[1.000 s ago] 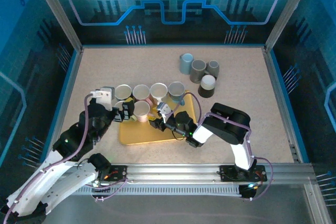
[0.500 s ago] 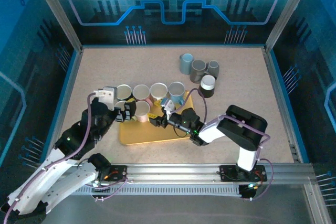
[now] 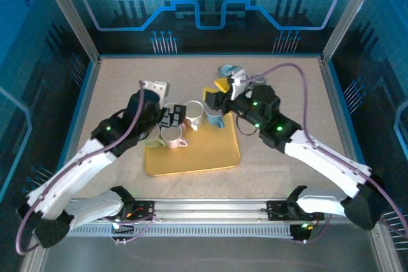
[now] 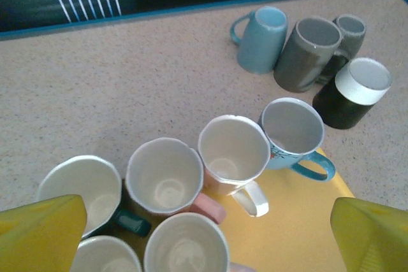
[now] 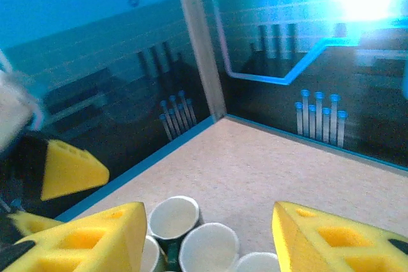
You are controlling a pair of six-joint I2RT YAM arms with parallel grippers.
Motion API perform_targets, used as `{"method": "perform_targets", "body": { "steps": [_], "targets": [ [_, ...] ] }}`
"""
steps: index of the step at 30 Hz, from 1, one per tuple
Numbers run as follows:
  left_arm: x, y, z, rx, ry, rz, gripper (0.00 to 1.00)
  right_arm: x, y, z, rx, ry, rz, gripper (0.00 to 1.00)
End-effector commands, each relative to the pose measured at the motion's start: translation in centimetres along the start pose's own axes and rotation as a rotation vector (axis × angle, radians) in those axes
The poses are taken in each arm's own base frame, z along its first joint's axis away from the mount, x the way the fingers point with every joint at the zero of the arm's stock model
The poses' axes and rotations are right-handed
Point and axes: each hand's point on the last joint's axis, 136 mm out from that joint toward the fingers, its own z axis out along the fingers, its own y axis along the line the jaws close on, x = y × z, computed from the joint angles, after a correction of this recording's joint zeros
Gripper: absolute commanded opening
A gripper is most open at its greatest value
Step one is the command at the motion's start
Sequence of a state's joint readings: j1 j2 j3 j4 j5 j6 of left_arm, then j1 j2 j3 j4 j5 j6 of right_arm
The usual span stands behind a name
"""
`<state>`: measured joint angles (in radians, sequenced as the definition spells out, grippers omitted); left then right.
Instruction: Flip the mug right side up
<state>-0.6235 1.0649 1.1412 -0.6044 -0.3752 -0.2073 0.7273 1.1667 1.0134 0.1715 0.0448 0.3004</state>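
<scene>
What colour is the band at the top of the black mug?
White. The band on the black mug shows best in the left wrist view.

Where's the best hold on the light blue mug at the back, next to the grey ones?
Probably its handle, from the side away from the grey mug. The handle loops out over bare table there, while the grey mug crowds the light blue mug's other flank. It looks base-up, so a handle hold leaves room to roll it over.
</scene>
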Motion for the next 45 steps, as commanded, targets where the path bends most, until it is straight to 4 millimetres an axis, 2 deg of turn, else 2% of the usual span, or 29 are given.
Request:
{"method": "perform_targets", "body": {
  "steps": [1, 6, 12, 16, 21, 25, 30, 35, 40, 45],
  "targets": [
    [-1.1, -1.8, 1.9, 0.045, 0.038, 0.028, 0.99, 6.2, -3.7, -3.0, 0.169, 0.293, 0.091, 0.54],
    [-3.0, -4.2, 7.5, 0.036, 0.078, 0.071, 0.99, 6.6, -6.7, -5.8, 0.291, 0.407, 0.192, 0.55],
    [-5.5, -7.4, 14.6, 0.029, 0.135, -0.006, 0.99, 6.6, -8.6, -9.2, 0.424, 0.422, 0.147, 0.58],
    [-6.7, -8.9, 19.7, -0.005, 0.156, -0.084, 0.99, 6.4, -10.2, -11.3, 0.513, 0.405, 0.138, 0.58],
    [-8.3, -9.1, 25.2, -0.057, 0.146, -0.146, 0.99, 4.9, -11.3, -14.3, 0.553, 0.271, 0.213, 0.59],
    [-9.2, -8.9, 28.9, -0.062, 0.116, -0.226, 0.99, 4.1, -10.4, -15.8, 0.514, 0.199, 0.271, 0.6],
    [-9.0, -8.7, 32.6, -0.05, 0.062, -0.263, 0.99, 4.3, -9.5, -16.5, 0.475, 0.163, 0.309, 0.62],
    [-8.4, -8.5, 35.6, -0.035, 0.036, -0.3, 0.99, 4.5, -8.7, -16.3, 0.418, 0.146, 0.331, 0.62],
    [-8.3, -9.3, 37.5, 0.014, 0.002, -0.315, 0.99, 5.0, -8.8, -16.1, 0.411, 0.147, 0.326, 0.63],
    [-7.3, -8.5, 38.8, -0.003, 0.008, -0.336, 0.99, 4.5, -8.7, -16.3, 0.411, 0.129, 0.32, 0.63]
  ]
}}
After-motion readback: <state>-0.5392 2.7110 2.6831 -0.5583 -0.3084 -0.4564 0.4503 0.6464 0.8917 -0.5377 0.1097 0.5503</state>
